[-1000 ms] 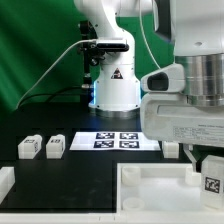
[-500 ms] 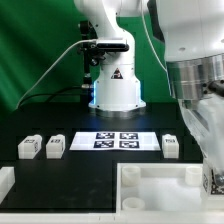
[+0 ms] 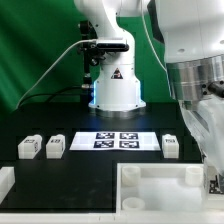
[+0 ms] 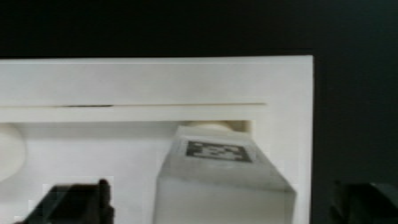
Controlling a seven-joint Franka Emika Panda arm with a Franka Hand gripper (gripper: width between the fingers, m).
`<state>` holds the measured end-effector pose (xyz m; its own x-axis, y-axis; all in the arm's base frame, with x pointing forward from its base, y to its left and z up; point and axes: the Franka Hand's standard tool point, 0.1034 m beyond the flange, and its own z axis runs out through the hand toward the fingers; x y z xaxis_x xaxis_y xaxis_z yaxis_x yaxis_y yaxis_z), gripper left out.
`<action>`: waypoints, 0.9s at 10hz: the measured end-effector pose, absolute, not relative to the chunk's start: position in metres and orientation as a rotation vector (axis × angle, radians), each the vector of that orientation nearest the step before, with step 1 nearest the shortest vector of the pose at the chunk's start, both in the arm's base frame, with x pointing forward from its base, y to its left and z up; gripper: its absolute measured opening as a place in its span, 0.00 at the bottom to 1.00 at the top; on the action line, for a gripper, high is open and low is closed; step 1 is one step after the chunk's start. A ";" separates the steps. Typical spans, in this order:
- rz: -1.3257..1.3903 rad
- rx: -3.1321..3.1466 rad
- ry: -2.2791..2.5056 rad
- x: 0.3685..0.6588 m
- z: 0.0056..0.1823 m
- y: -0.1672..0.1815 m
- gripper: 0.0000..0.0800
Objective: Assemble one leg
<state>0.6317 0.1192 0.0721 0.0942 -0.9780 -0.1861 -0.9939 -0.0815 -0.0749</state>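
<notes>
In the wrist view a leg (image 4: pixel 219 160), a small white block with a black-and-white tag on its face, stands in a corner of the large white tray-like piece (image 4: pixel 160 80). My gripper (image 4: pixel 214 208) straddles this leg. Its dark fingers (image 4: pixel 80 200) stand apart from the leg with a gap showing, so it is open. In the exterior view the gripper (image 3: pixel 213 170) is low at the far right over the tray-like piece (image 3: pixel 150 176), with the leg (image 3: pixel 214 184) only partly visible at the frame edge. Three more legs lie on the table: two at the exterior view's left (image 3: pixel 28 148) (image 3: pixel 55 146), one at the right (image 3: pixel 170 146).
The marker board (image 3: pixel 115 140) lies on the black table in front of the robot base (image 3: pixel 115 90). A small white part (image 3: pixel 5 182) sits at the left front edge. My arm's white body fills the exterior view's right side.
Between one second and half a second ago the arm swung, uncovering the leg by the marker board, and the tagged leg at my fingers sank lower. Since then the gripper and the tagged leg have shifted slightly.
</notes>
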 end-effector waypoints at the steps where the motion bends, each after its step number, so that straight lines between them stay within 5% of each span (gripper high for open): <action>1: 0.097 -2.399 1.718 0.632 0.072 0.118 0.80; 8: -0.032 -2.984 0.422 0.639 0.079 0.115 0.81; 9: -0.026 -2.954 0.542 0.639 0.079 0.117 0.81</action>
<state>0.6387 0.1165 0.0788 0.9350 -0.3545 -0.0078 -0.3521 -0.9256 -0.1388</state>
